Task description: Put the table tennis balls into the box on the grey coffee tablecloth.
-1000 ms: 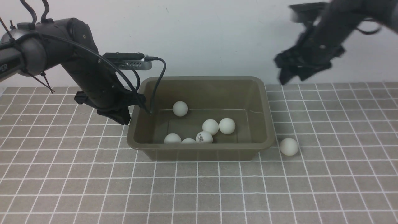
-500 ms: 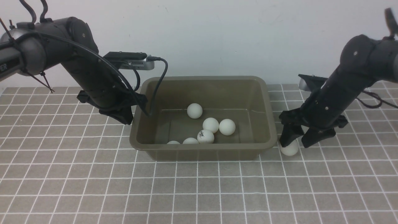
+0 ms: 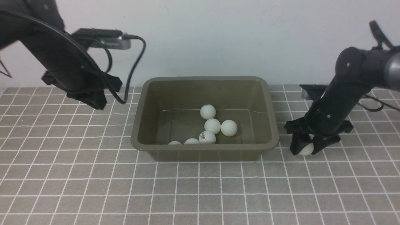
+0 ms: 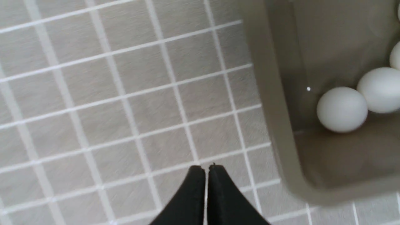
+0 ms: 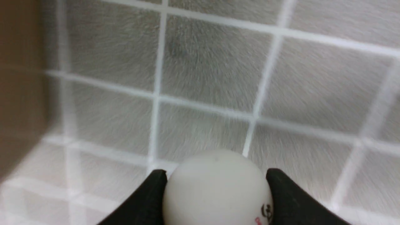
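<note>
The olive-brown box stands on the grey coffee tablecloth and holds several table tennis balls; one of them carries a dark logo. One more ball is at cloth level just right of the box, and my right gripper is shut on it. In the right wrist view both black fingers press this ball's sides. My left gripper hangs shut and empty above the cloth left of the box; its tips meet beside the box rim.
A white wall runs behind the cloth. The box's right wall stands close to the held ball. Left arm cable loops in the air near the box's back left corner.
My right gripper came down beside the box and closed on the loose ball. The left arm lifted and drew back to the left. A ball inside the box rolled rightward.
</note>
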Available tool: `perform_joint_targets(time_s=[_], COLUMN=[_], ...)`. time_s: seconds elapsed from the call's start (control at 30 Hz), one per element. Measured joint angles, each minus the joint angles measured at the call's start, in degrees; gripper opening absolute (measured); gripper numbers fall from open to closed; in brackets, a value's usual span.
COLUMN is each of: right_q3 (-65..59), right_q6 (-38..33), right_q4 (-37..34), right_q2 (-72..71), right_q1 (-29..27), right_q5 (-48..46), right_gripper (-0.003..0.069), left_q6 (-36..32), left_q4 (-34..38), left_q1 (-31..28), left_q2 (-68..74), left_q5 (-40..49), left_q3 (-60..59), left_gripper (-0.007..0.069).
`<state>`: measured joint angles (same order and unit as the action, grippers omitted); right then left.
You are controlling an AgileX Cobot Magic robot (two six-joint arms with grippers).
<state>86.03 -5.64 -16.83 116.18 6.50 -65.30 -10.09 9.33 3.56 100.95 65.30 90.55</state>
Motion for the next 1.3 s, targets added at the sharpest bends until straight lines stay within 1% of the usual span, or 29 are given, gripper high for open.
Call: perform_joint_targets(time_s=[0.07, 0.1, 0.13, 0.2, 0.23, 0.3, 0.33, 0.4, 0.43, 0.5, 0.53, 0.6, 0.67, 0.7, 0.73, 0.77, 0.8, 0.83, 0.87, 0.9, 0.93, 1.0, 1.07, 1.1, 1.13, 1.23, 1.27, 1.3], right_q3=[0.6, 0.6, 1.1, 1.9, 1.9, 3.5, 4.7, 6.6, 7.9, 11.0, 12.8, 17.2, 20.4, 22.4, 24.4, 25.3, 26.1, 26.2, 26.3, 25.7, 24.8, 20.7, 15.2, 8.7, 4.5, -13.0, -19.9, -24.0], right_q6=[0.0, 0.0, -1.1, -5.0, -5.0, -7.4, -8.0, -8.2, -8.2, -8.1, -7.6, -6.6, -5.7, -4.6, -3.7, -3.5, -3.2, -3.1, -2.4, -1.8, -1.6, -1.5, -1.4, -1.4, -1.4, -1.2, -0.6, 0.0], right_q4=[-3.9, -3.9, -7.1, -10.3, -10.3, -12.1, -12.3, -12.4, -12.4, -12.0, -11.7, -10.4, -8.5, -6.8, -4.4, -2.8, -1.0, -0.1, 1.3, 2.4, 3.0, 3.6, 3.8, 3.9, 4.1, 5.1, 5.5, 5.8], right_q2=[-5.7, -6.2, -10.0, -13.8, -13.8, -13.4, -12.0, -9.7, -8.2, -5.2, -3.8, -2.6, -2.8, -3.4, -4.9, -6.4, -8.8, -10.5, -14.5, -19.1, -22.4, -31.8, -39.9, -47.2, -51.5, -67.2, -73.2, -78.1], right_q1=[-0.1, 0.0, 1.2, 4.6, 4.6, 8.0, 9.5, 10.2, 10.5, 10.6, 10.6, 10.6, 10.6, 10.6, 10.6, 10.6, 10.6, 10.6, 10.6, 10.6, 10.6, 10.6, 10.6, 10.6, 10.6, 10.6, 10.6, 10.6], right_q5=[-0.2, -0.2, 2.1, 9.7, 9.7, 14.1, 14.5, 14.4, 14.2, 12.6, 11.3, 7.1, 3.2, 0.7, -2.2, -3.7, -4.8, -5.1, -5.6, -5.8, -5.8, -5.8, -4.5, -1.2, 1.6, 14.8, 20.5, 23.9], right_gripper=[0.036, 0.036, 0.036, 0.036, 0.036, 0.036, 0.036, 0.0365, 0.0377, 0.043, 0.048, 0.0553, 0.0561, 0.0533, 0.048, 0.0406, 0.0314, 0.0273, 0.0155, 0.0077, 0.0046, 0.0006, -0.0006, -0.0011, -0.0012, -0.0012, -0.0012, -0.0012], left_q6=[0.1, 0.1, 0.1, 0.5, 0.5, 0.5, 0.5, 0.5, 0.5, 0.5, 0.5, 0.5, 0.5, 0.5, 0.5, 0.5, 0.5, 0.5, 0.5, 0.5, 0.5, 0.5, 0.5, 0.5, 0.5, -0.2, -0.8, -1.3], left_q4=[-0.6, -0.6, -0.9, -0.4, -0.2, 1.9, 2.8, 3.8, 4.6, 5.9, 6.0, 6.1, 6.1, 6.1, 6.1, 6.1, 6.1, 6.1, 6.3, 6.4, 6.8, 7.7, 8.9, 9.8, 10.3, 11.8, 12.2, 12.5], left_q1=[-0.9, -1.0, -1.3, -1.3, -1.3, -1.3, -1.3, -1.3, -1.3, -1.3, -1.3, -1.3, -1.3, -1.3, -1.3, -1.3, -1.3, -1.3, -1.3, -1.3, -1.3, -1.3, -1.3, -1.3, -1.3, -1.3, -1.3, -1.3], left_q2=[-4.2, -4.7, -8.7, -14.3, -14.8, -22.2, -24.4, -27.6, -30.6, -35.2, -37.8, -41.6, -44.1, -45.7, -46.9, -47.9, -48.7, -48.8, -49.7, -50.2, -50.6, -51.3, -51.8, -51.8, -51.9, -51.9, -51.9, -51.9], left_q5=[0.8, 0.8, 0.9, 0.8, 0.8, 0.3, 0.2, 0.1, 0.0, -0.3, -0.4, -0.6, -0.7, -0.8, -0.8, -0.8, -0.8, -0.8, -0.9, -1.0, -1.2, -1.4, -1.6, -1.7, -1.8, -2.2, -2.7, -2.9], left_q3=[-1.8, -1.8, -4.0, -7.8, -8.2, -13.5, -15.2, -17.7, -19.6, -23.2, -25.4, -27.9, -29.4, -30.0, -30.6, -30.8, -31.0, -31.0, -31.0, -31.0, -31.0, -31.0, -31.0, -31.0, -31.0, -31.0, -31.0, -31.0], left_gripper=[-0.0005, -0.0005, -0.0005, -0.0005, -0.0005, -0.0005, -0.0005, -0.0005, -0.0005, -0.0005, -0.0005, -0.0005, -0.0005, -0.0005, -0.0005, -0.0005, -0.0005, -0.0005, -0.0005, -0.0005, -0.0005, -0.0005, -0.0005, -0.0005, -0.0005, -0.0005, -0.0005, -0.0005])
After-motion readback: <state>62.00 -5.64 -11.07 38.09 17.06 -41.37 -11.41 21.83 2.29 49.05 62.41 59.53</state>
